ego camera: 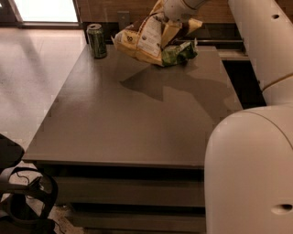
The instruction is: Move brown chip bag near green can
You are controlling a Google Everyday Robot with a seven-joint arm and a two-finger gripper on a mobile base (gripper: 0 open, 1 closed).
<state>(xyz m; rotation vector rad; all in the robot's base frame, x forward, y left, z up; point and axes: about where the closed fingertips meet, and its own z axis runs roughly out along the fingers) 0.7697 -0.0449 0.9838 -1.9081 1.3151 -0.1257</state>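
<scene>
A white robot gripper (173, 13) at twelve o'clock clamps the top of a puffy brown-and-yellow chip bag (145, 39), hanging above a grey matte tabletop (128, 119). The dark green metal can (97, 40) stands at eleven o'clock; a swinging bag could topple it. A small green snack bag (179, 52) sits alongside. Pale glossy floor (27, 68) at nine
</scene>
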